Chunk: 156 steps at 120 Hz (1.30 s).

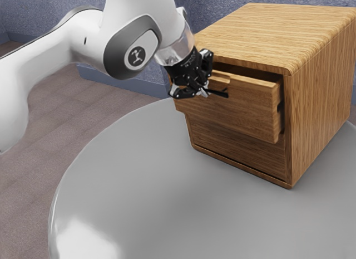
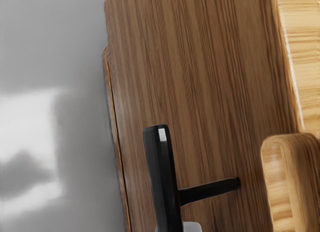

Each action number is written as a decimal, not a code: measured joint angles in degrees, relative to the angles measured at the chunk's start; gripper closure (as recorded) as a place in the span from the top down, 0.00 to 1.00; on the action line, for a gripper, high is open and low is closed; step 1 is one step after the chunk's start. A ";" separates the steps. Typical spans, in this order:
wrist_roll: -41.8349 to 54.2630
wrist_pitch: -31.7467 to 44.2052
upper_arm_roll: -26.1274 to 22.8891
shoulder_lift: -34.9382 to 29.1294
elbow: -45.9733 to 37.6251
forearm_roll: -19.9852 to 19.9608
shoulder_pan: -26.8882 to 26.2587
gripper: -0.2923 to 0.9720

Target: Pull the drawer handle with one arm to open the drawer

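From the side, the arm (image 1: 83, 53) reaches to a wooden cabinet (image 1: 314, 75) standing on the round grey surface (image 1: 167, 203). Its upper drawer (image 1: 245, 106) stands partly out of the cabinet. The jaws sit at the end of the drawer front nearest the arm, right at the black handle (image 1: 221, 94); I cannot tell whether they are clamped on it.

The wrist view shows what the side view hides. The handle (image 2: 161, 177) is a slim, dark bar held off the drawer front (image 2: 200, 92) by a short post (image 2: 210, 189), leaving a gap behind it.

The bar looks rigid and smooth, so I would grip across it near the post. The drawer should slide out on a straight, even pull.
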 joint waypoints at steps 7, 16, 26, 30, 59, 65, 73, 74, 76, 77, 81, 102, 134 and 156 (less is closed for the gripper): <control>0.03 -0.07 0.01 -0.91 -1.11 -0.03 0.07 0.14; 0.08 -0.10 0.02 -2.04 -2.31 -0.07 0.14 0.14; 0.12 -0.08 0.08 -3.61 -4.34 -0.10 0.23 0.14; 0.14 -0.08 0.09 -4.04 -4.86 -0.12 0.26 0.14; 0.23 0.18 -0.05 -8.74 -10.36 -0.37 0.76 0.14; 0.23 0.23 -0.25 -9.69 -11.41 -0.43 1.02 0.14; 0.24 0.29 -1.31 -10.55 -12.52 -0.50 2.17 0.14; 0.24 0.30 -0.65 -10.64 -12.63 -0.51 1.53 0.14; 0.24 0.32 0.43 -10.81 -12.81 -0.51 0.45 0.14; 0.24 0.33 0.75 -10.88 -12.90 -0.52 0.14 0.14; 0.24 0.40 1.22 -11.21 -13.31 -0.54 -0.31 0.14; 0.28 1.22 0.81 -13.97 -16.65 -1.07 1.10 0.15; 0.37 2.45 0.40 -15.86 -18.77 -1.66 1.78 0.15; 0.41 3.51 0.40 -18.31 -21.79 -2.16 2.04 0.15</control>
